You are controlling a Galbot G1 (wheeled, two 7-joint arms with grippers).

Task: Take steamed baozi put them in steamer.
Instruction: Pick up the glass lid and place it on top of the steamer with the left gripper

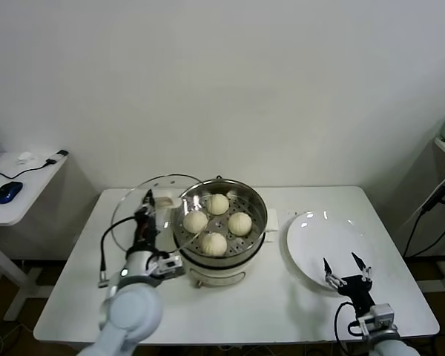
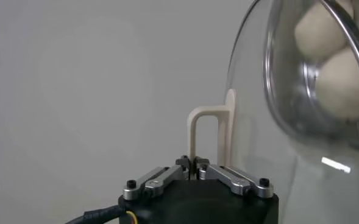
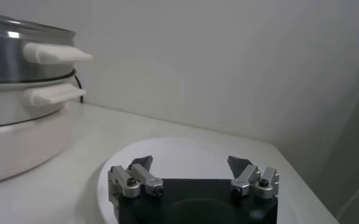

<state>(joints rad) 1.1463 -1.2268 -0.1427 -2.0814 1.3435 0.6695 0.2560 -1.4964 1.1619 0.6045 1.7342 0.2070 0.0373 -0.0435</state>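
Note:
Several cream-white pleated baozi (image 1: pixel 218 203) lie on the perforated tray inside the shiny steel steamer (image 1: pixel 260 205), which stands on its white base at the table's middle. My left gripper (image 1: pixel 149 202) is shut on the white handle (image 2: pixel 203 129) of the round glass lid (image 1: pixel 127 215) and holds the lid tilted on edge just left of the pot. Through the lid (image 2: pixel 258 122) two baozi (image 2: pixel 347 82) show in the left wrist view. My right gripper (image 1: pixel 343 265) is open and empty, low over the near edge of the flat white plate (image 1: pixel 315 233).
The steamer's side handles (image 3: pixel 57 53) and white base (image 3: pixel 14 140) stand left of the plate (image 3: pixel 185 148) in the right wrist view. A side desk with a blue mouse (image 1: pixel 8 191) is at far left. A cable (image 1: pixel 102 259) trails near my left arm.

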